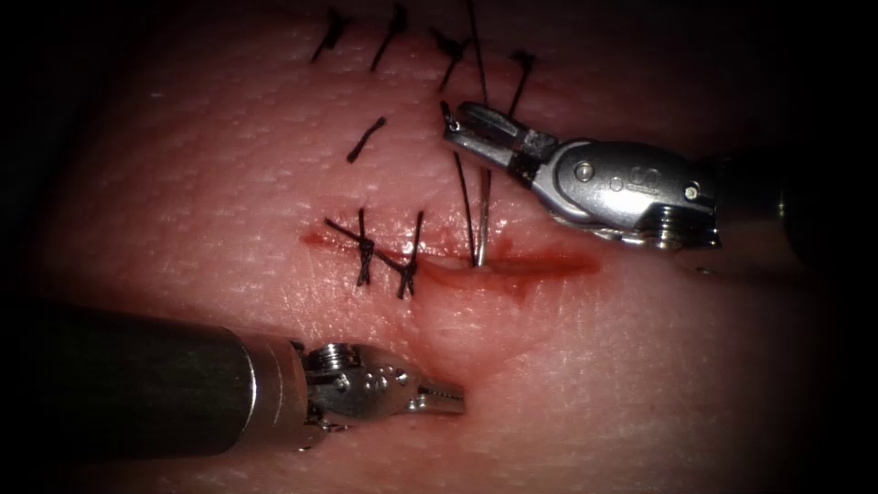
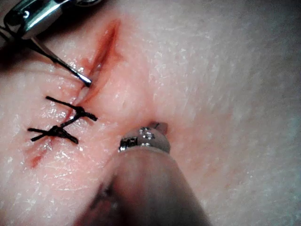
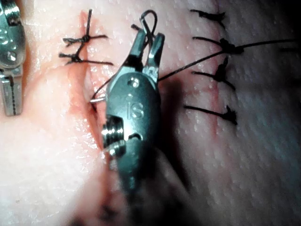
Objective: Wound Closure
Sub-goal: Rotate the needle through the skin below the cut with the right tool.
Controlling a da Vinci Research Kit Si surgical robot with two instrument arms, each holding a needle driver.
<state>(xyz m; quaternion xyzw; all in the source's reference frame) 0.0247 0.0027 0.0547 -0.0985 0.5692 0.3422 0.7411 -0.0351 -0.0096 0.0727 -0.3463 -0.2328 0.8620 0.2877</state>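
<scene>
The cut (image 1: 549, 266) runs across the tissue (image 1: 640, 384), with two tied dark stitches (image 1: 389, 256) over its left part. My right tool (image 1: 455, 121) is open at the curved needle (image 1: 480, 224) near its rear end. The needle hangs straight down, and its tip rests at the far lip of the cut, just right of the stitches (image 2: 86, 81); how deep it sits I cannot tell. Black thread (image 1: 477, 55) leads up from the jaws (image 3: 148, 41). My left tool (image 1: 450, 399) lies shut and holds nothing, on the near side of the cut (image 2: 159, 126).
A row of several older dark stitches (image 1: 393, 32) crosses the tissue beyond the cut, with one more (image 1: 366, 139) below it. Red fluid (image 1: 512, 285) wets the cut's right part. The left tool's shaft (image 1: 137, 393) covers the near left.
</scene>
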